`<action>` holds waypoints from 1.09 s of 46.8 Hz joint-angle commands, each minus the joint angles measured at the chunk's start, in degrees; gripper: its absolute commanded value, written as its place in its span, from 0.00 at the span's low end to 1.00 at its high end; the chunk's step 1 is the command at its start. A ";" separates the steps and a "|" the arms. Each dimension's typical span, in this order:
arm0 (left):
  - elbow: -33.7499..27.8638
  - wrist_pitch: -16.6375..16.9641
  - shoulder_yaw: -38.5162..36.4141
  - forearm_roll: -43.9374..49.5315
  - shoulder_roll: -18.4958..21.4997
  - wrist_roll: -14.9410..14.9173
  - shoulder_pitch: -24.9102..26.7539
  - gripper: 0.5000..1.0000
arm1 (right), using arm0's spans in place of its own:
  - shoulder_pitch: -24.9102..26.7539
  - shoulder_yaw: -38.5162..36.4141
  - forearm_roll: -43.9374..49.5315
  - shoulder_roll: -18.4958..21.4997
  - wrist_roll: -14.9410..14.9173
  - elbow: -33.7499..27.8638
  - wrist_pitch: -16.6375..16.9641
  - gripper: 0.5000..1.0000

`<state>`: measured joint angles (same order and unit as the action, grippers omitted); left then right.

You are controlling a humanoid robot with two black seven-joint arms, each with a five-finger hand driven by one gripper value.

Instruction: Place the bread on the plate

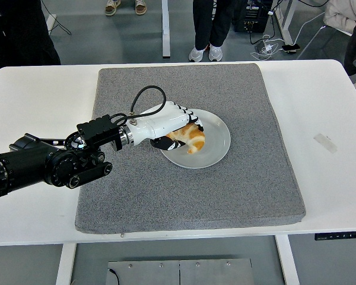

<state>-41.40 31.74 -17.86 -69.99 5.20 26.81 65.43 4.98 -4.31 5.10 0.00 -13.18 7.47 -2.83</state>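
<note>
From the head view, a white table (pixel 35 208) fills most of the picture, and a big grey mat (pixel 225 178) lies on top of it. A round white plate (pixel 216 139) sits on the mat, a little above its middle. The left hand (pixel 169 122) reaches in from the left side on a thick black arm (pixel 41 169). The hand is white with black parts, and a black cable (pixel 145 95) loops up behind its wrist. Its fingers are curled around the bread (pixel 191 138), so the hand is holding it. The bread is golden brown with lighter spots, and it looks like a small croissant. It is low over the left part of the plate, and its bottom end seems to touch the plate, but I cannot tell for sure. The hand covers the left rim of the plate. The right hand is not in the picture. On the right side of the table, well apart from the mat, lies a small pale strip of tape (pixel 325 142). No words can be read on it or on anything else here. At the top, behind the table, a person's legs in dark trousers with light shoes (pixel 204 54) stand on the grey floor. More shoes (pixel 126 6) show further left at the top edge. Cables and a dark box (pixel 252 15) lie on the floor at the top right.
</note>
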 commanded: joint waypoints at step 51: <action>-5.71 -6.25 0.45 1.08 4.99 6.23 2.24 0.90 | -0.06 0.00 0.00 0.00 0.00 0.00 0.02 1.00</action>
<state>-45.38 25.50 -17.49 -68.81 8.58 32.66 67.33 4.98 -4.31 5.10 0.00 -13.19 7.47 -2.85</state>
